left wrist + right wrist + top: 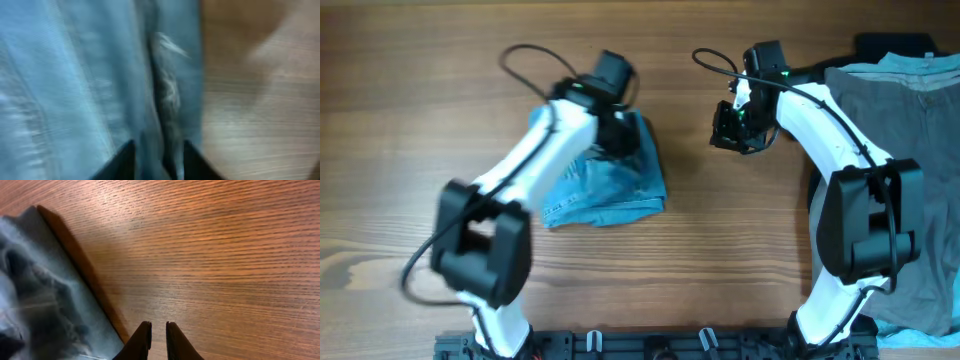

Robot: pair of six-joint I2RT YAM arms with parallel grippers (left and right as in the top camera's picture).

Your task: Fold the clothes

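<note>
The wooden worktop [420, 80] carries the folded jeans [620, 195] near its middle and grey trousers [930, 110] at its right edge.

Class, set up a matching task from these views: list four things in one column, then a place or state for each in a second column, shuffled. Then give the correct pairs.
Column one:
1. jeans
2. grey trousers
3. left gripper
4. right gripper

Column two:
A. above bare wood, fingers nearly together, holding nothing
B. spread at the table's right edge
C. folded bundle left of centre
D. close over blue denim

Pairs: 1-C, 2-B, 3-D, 4-A
</note>
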